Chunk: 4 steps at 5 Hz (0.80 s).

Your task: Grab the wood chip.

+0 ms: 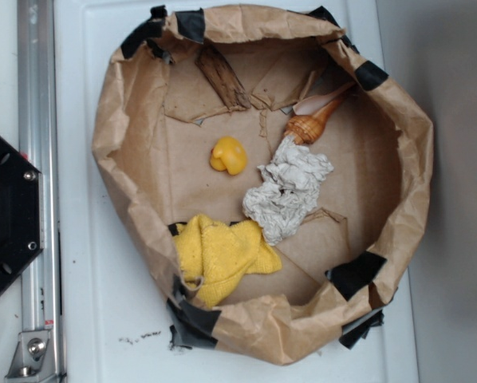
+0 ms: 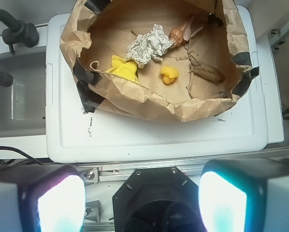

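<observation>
the gripper (image 2: 139, 205) shows only in the wrist view, where its two fingers (image 2: 60, 203) sit at the bottom corners, blurred and glowing pale. the jaws stand wide apart with nothing between them, hanging back over the black base plate (image 2: 154, 198) and metal rail (image 2: 110, 170), well apart from the paper nest.

ahead of them lies a white tray (image 2: 149, 135), and on it a bowl made of crumpled brown paper (image 2: 149, 104) patched with black tape (image 2: 89, 75).

the wood chip (image 1: 221, 77) lies flat on the paper floor near the bowl's top wall in the exterior view, dark and streaky, slanting along a torn flap. in the wrist view the wood chip (image 2: 208, 73) lies at the right side of the bowl.

a yellow toy (image 1: 228, 155) sits near the middle. beside it is a crumpled grey-white wad of paper (image 1: 287, 190), touching the ribbed end of a seashell. a yellow cloth (image 1: 218, 255) is bunched against the lower wall.
</observation>
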Tool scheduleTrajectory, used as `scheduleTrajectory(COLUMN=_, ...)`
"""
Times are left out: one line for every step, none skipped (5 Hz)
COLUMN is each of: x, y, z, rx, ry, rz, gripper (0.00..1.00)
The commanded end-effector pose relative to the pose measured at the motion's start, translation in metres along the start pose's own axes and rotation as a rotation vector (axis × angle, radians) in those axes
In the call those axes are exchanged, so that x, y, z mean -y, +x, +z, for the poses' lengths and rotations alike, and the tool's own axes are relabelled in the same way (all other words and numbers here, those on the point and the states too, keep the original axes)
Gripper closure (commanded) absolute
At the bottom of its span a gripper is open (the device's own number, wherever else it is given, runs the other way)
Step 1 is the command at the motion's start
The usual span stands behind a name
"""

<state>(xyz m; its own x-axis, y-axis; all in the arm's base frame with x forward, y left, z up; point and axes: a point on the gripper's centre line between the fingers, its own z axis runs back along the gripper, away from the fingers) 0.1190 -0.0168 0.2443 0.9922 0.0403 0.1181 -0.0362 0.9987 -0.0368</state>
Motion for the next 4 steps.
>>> scheduleTrajectory(x=0.0, y=0.0, z=0.0, rx=0.0, ry=0.0, rz=0.0, gripper=0.0)
scheduleTrajectory(x=-0.009, y=0.02, z=-0.025, rx=0.033, ry=0.122, rz=-0.07, gripper=0.0)
scheduleTrajectory(x=-0.033, y=0.035, z=-0.041, rx=0.041, ry=0.194, rz=-0.081, gripper=0.0)
scheduleTrajectory(x=-0.053, y=0.051, z=-0.058, rx=0.073, ry=0.189, rz=-0.182, gripper=0.0)
